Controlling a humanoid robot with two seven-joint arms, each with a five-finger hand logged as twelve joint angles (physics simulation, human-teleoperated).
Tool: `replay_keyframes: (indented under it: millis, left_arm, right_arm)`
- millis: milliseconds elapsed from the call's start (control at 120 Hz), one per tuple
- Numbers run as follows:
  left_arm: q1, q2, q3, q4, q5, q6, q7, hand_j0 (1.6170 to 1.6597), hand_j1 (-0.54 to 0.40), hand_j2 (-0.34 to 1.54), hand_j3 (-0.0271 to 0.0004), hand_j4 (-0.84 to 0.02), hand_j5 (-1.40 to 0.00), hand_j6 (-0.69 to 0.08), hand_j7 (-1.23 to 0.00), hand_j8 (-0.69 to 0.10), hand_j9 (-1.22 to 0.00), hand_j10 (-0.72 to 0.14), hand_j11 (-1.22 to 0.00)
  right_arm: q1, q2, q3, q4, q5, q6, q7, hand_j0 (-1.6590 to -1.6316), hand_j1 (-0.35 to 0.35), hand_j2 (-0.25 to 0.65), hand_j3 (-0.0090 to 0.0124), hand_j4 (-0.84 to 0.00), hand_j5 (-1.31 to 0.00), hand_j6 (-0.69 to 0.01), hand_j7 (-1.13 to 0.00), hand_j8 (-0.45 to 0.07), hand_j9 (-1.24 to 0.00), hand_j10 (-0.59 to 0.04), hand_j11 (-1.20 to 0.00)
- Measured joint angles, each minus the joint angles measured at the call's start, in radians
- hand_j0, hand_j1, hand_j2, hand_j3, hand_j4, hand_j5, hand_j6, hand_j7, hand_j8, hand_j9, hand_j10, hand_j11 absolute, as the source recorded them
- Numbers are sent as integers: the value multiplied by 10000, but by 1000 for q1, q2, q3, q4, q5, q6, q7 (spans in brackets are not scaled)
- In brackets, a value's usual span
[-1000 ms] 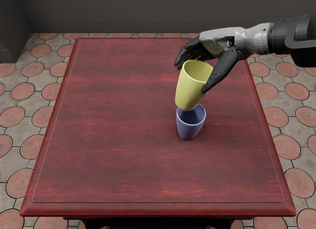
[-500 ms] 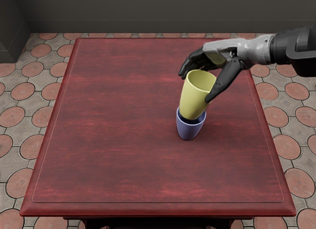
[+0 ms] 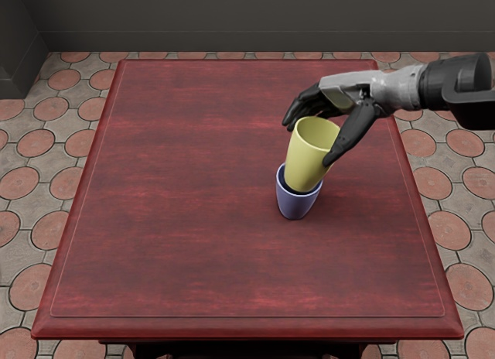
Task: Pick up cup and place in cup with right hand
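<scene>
The right robot hand (image 3: 307, 145) grasps a yellow cup (image 3: 308, 162), its lower end inside a blue cup (image 3: 296, 206) right of centre on the bench (image 3: 170, 220); released at this rightward lean, it could jam or topple both.

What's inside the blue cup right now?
The lower end of the yellow cup sits inside the blue cup; the blue cup's bottom is hidden, so I can't tell how deep it reaches.
</scene>
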Motion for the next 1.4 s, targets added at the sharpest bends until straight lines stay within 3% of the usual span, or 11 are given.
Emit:
replay_keyframes:
  millis: [358, 433, 567, 667, 783, 1000, 1200, 1400]
  left_arm:
    - [0, 0, 0, 0, 0, 0, 0, 16581, 3368, 21, 0, -107, -134, -107, -134, -107, -133, -105, -133]
    - [0, 0, 0, 0, 0, 0, 0, 16581, 3367, 21, 0, -107, -135, -108, -134, -108, -134, -106, -134]
    - [0, 0, 0, 0, 0, 0, 0, 16581, 3367, 21, 0, -107, -134, -108, -134, -107, -134, -106, -134]
    - [0, 0, 0, 0, 0, 0, 0, 16581, 3367, 21, 0, -108, -135, -108, -135, -108, -135, -106, -135]
    - [0, 0, 0, 0, 0, 0, 0, 16581, 3366, 21, 0, -108, -136, -109, -136, -108, -136, -107, -135]
    - [0, 0, 0, 0, 0, 0, 0, 16581, 3367, 21, 0, -108, -136, -108, -135, -108, -135, -106, -135]
    - [0, 0, 0, 0, 0, 0, 0, 16581, 3365, 22, 0, -108, -137, -109, -137, -109, -136, -107, -136]
    - [0, 0, 0, 0, 0, 0, 0, 16581, 3366, 22, 0, -108, -136, -109, -136, -108, -136, -107, -136]
  right_arm:
    - [-15, 4, 1, 0, -28, -20, 2, -16539, 762, -78, -7, -4602, -6391, -3899, -6182, -2433, -6271, -2440, -6266]
    - [-14, 18, 1, -3, -31, -22, 2, -16542, 787, -91, 3, -4589, -6358, -3859, -6156, -2460, -6229, -2459, -6254]
    - [-13, 35, 2, -11, -32, -23, 1, -16544, 778, -178, -4, -4539, -6271, -3852, -6082, -2445, -6196, -2380, -6161]
    - [-12, 38, 2, -13, -32, -21, 0, -16552, 731, -267, 0, -4295, -5866, -3869, -5721, -2581, -5829, -2546, -5793]
    - [-13, 39, 2, -14, -29, -21, -1, -16565, 361, -386, 0, -3660, -4911, -3421, -4829, -2689, -4892, -2666, -4871]
    - [-18, 40, 3, -17, -21, -22, -9, -16575, -957, -325, 0, -2283, -3010, -2205, -2980, -1949, -3003, -1938, -2995]
    - [-21, 37, 11, -27, 58, -21, -14, -16578, -2364, -145, 0, -1021, -1329, -996, -1316, -896, -1325, -888, -1322]
    - [-23, 17, 33, -51, 144, -21, -7, -16580, -3072, -50, 0, -394, -500, -389, -494, -349, -498, -342, -497]
